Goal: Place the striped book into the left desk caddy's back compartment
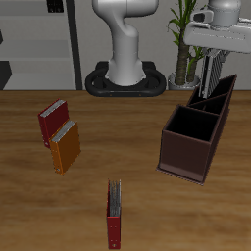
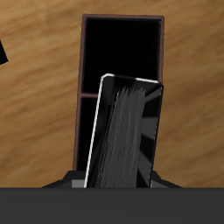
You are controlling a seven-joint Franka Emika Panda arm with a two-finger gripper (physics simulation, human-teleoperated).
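Note:
My gripper (image 1: 216, 57) is shut on the striped book (image 1: 213, 75) and holds it upright, hanging edge down just above the far end of the left desk caddy (image 1: 189, 147). The book's lower edge is at the rim of the back compartment (image 1: 224, 91). In the wrist view the striped book (image 2: 127, 131) fills the middle between my fingers, with my gripper (image 2: 118, 181) around it. Below it lies the dark maroon caddy (image 2: 80, 61); one open section and the divider (image 2: 87, 94) show. The book hides most of the other section.
A red book (image 1: 51, 120) and an orange book (image 1: 66, 145) stand together on the far side of the table from the caddy. Another red book (image 1: 115, 211) stands near the front edge. The robot's base (image 1: 125, 78) and a plant (image 1: 182, 44) are at the back.

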